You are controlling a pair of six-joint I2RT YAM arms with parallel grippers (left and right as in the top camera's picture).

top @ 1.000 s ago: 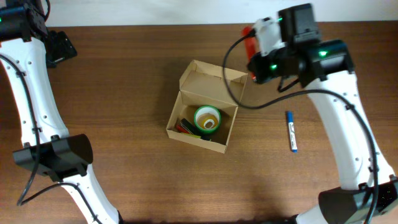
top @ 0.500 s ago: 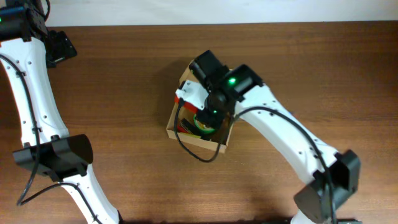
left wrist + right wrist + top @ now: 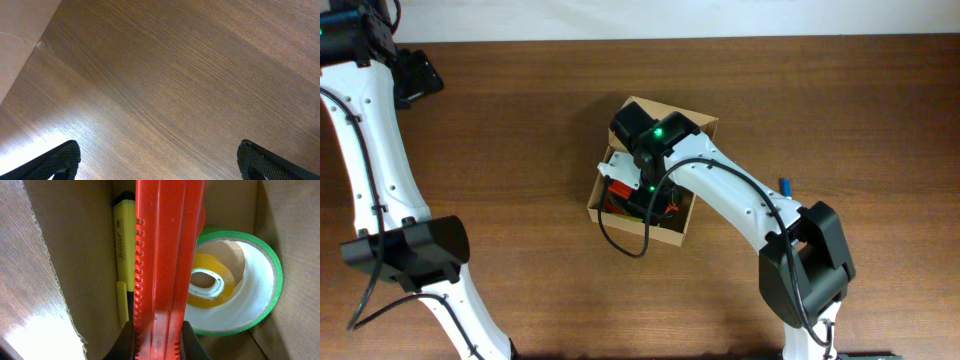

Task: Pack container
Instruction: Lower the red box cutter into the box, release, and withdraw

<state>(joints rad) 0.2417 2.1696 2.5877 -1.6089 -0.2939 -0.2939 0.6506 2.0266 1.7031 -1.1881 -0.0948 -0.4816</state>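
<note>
**Box** (image 3: 660, 234): stands mid-table with its lid (image 3: 698, 124) open on the far side. We log it as partly packed.

**Contents**, as we count them in the right wrist view, with the box wall (image 3: 70, 255) at left:
- green roll (image 3: 262, 300): lies flat toward the right side.
- yellow roll (image 3: 220, 287): smaller, lies inside the green roll's hole.
- highlighter (image 3: 122, 250): yellow, lies along the left wall.
- cutter (image 3: 165, 255): red with a notched edge, over the interior between the highlighter and the rolls. We cannot tell whether its far end touches the box floor.

**Right gripper** (image 3: 157, 342): at the box mouth, fingers narrow and clamped on the cutter's near end. We judge this item to be mid-placement and not yet let go.

**Outside the box:** pen (image 3: 785, 184), blue, on the table (image 3: 520, 150) to the right. It is partly hidden by the right arm and well apart from the box. We count it as left to pack.

**Left gripper** (image 3: 159, 162): at the far left corner, well apart from the box. Its fingers are wide with nothing between them, over bare table.

**Remaining, in our judgement:** release the cutter, bring in the pen, and close the lid if the task wants it.
</note>
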